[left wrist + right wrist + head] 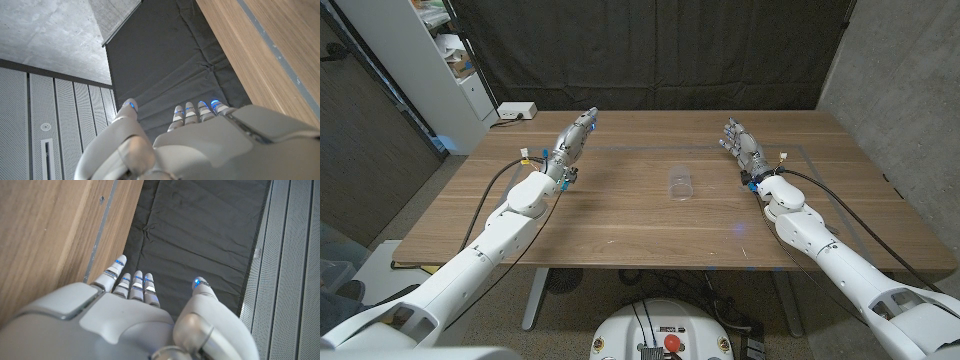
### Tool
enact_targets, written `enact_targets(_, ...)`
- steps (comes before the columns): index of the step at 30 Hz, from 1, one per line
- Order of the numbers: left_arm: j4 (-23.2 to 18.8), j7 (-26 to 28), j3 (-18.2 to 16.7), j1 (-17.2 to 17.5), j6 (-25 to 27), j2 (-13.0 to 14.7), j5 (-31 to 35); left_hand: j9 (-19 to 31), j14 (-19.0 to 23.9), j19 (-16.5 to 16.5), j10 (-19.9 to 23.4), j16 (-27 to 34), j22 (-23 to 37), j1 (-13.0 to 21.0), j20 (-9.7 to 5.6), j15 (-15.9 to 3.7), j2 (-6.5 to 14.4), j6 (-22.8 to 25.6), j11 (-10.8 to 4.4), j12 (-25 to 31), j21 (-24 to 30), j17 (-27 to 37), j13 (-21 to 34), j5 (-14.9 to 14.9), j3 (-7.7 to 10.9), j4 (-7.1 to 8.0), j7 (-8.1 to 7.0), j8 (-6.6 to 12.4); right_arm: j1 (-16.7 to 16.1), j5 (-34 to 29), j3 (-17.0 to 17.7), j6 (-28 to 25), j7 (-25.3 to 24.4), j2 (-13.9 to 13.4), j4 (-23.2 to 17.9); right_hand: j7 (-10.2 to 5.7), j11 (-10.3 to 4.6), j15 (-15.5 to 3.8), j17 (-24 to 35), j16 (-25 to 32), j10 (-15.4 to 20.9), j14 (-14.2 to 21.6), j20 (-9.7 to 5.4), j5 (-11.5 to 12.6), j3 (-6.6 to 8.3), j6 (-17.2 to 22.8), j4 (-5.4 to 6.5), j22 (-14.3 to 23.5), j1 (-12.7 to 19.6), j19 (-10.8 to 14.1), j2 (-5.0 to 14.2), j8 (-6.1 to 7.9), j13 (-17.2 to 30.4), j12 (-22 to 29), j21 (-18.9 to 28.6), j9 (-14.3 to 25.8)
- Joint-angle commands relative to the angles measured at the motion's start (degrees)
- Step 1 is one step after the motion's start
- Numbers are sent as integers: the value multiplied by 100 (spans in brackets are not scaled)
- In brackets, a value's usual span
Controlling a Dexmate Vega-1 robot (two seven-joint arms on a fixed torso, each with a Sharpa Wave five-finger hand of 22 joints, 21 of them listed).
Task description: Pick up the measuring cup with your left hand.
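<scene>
A: Where is the measuring cup point(680, 184)?
B: Table point(620, 215) centre, head view, well apart from both hands.
A: The hands?
B: Left hand point(572, 142) at ten o'clock, right hand point(743, 146) at two; wrist views show fingers apart, empty.

We see a table point(620, 215) of brown wood with a fine straight grain and a smooth, matt finish, and near its middle a measuring cup point(680, 184) of clear, glossy plastic or glass, we cannot tell which. The left hand point(572, 142) and the right hand point(742, 146) look like silver-grey metal and plastic with a dull sheen, and the arm shells behind them are smooth, glossy white plastic with black rubbery cables alongside. Behind the far edge hangs a matt black cloth curtain point(650, 50), creased in folds, and at the right stands a rough grey concrete wall point(910, 90).
</scene>
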Motion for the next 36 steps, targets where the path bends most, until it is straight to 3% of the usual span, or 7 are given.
enact_targets(1, -121, -75, 41, -15, -64, 38, 111, 20, -36, -22, 18, 10, 21, 67, 16, -6, 0, 10, -11, 43, 13, 13, 23, -8, 5, -43, 28, 18, -20, 40, 31, 3, 18, -12, -20, 4, 14, 46, 14, 21, 44, -4, 33, 30, 11, 35, -15, 18, -1, 10, 43, 16, 25, 7, 14, 31)
enact_targets(8, -83, -217, 89, -60, -327, 7, 210, 20, -38, -38, 19, 11, 21, 86, 37, -7, -1, 12, -26, 44, 10, 13, 23, -10, 8, -63, 22, 19, -40, 39, 40, 19, 14, -26, -40, -3, 5, 43, 14, 22, 41, 2, 38, 33, 6, 36, -20, 19, -3, 6, 39, 14, 26, 3, 13, 32)
enact_targets(36, 167, -760, 368, -601, -328, 29, 449, 21, -41, -73, 5, 14, 22, 162, 82, -9, -11, 21, -29, 41, 12, 13, 23, -16, 14, -146, 11, 20, -244, 57, 168, 107, -172, -100, -350, 0, 3, 47, 16, 17, 47, -2, 47, 48, -14, 38, -33, 19, -15, 7, 33, 9, 28, 0, 16, 33)
